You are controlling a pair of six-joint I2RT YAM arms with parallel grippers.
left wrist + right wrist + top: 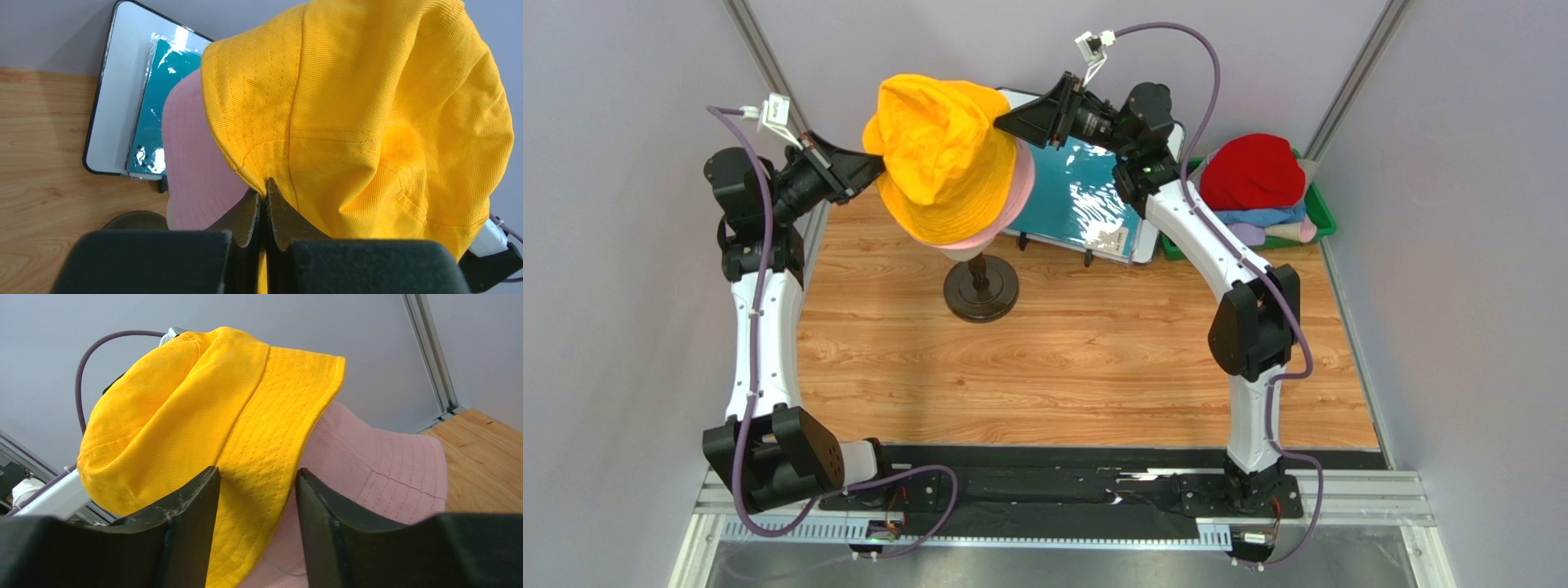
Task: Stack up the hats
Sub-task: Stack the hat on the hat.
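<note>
Red hat (pixel 1253 172) (topmost) in green bin (pixel 1325 221)

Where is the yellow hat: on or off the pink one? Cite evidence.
On, tilted: the yellow hat covers the pink hat, whose brim shows beneath it.

Bright, even overhead light — soft shadows. Glare flecks the teal sheet (pixel 1073 186) beside the right gripper (pixel 1004 123); near the left gripper (pixel 265 184), the yellow hat (pixel 368 122) shows sharp weave.
</note>
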